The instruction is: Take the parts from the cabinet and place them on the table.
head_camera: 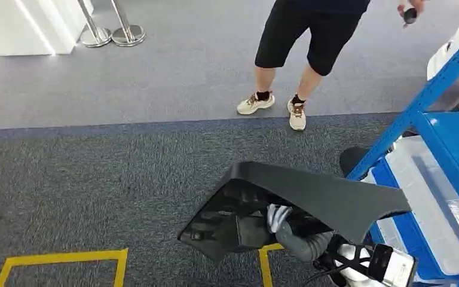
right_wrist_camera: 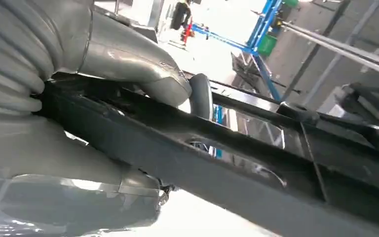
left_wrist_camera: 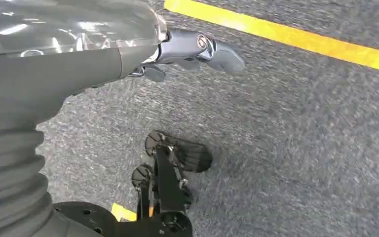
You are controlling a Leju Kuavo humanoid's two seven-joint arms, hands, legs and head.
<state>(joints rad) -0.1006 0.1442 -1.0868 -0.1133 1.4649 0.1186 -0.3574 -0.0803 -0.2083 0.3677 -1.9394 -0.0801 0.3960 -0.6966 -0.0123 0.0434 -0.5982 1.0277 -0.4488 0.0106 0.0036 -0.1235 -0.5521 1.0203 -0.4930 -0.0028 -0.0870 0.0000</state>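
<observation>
Black, stiff plastic panel (head_camera: 311, 194) looks light but unwieldy; right hand (head_camera: 278, 218) clasps its underside rim at six o'clock. Left hand (left_wrist_camera: 197, 49) hangs loosely open, holding nothing.

The part (head_camera: 311, 200) is a large, black, angular plastic panel, held tilted above the carpet beside the blue cabinet (head_camera: 436, 89).

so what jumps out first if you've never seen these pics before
The large black plastic part stands out first: the right hand grips it low in the middle of the head view, above dark carpet. Next come the blue shelving rack with clear bins at the right, and a person in black shorts standing on the lighter carpet beyond. The left hand hangs over carpet beside a yellow floor line.
</observation>
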